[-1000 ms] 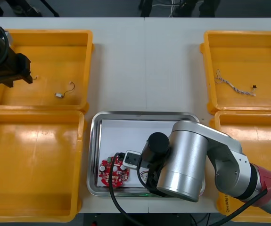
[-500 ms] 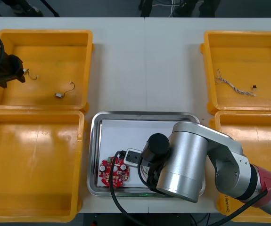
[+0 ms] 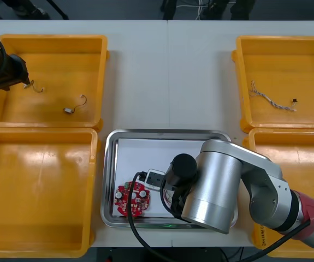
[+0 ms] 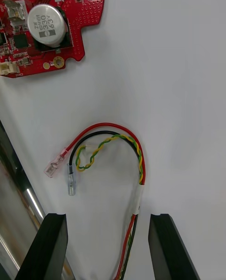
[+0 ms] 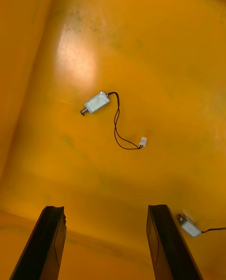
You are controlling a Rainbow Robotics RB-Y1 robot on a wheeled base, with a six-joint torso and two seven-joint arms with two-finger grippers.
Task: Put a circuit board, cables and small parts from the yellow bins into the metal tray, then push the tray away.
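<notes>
The left pincer (image 5: pixel 104 208), open, is best centred over the small metal part (image 5: pixel 97 102) before closing; the right pincer (image 4: pixel 107 216) is seen open above the tray (image 3: pixel 167 131).

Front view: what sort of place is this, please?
Probably an electronics kitting bench: yellow bins flank a metal tray holding a red circuit board and cable. The right tool hangs over the tray, the left tool over a bin.

Light table (image 3: pixel 167 71), dark floor (image 3: pixel 118 8) beyond

Silver cylindrical right arm (image 3: pixel 218 188), black joint cap (image 3: pixel 183 165), red band (image 3: pixel 309 210), black cable (image 3: pixel 130 224), 2 black fingers (image 4: pixel 52 244)
</notes>
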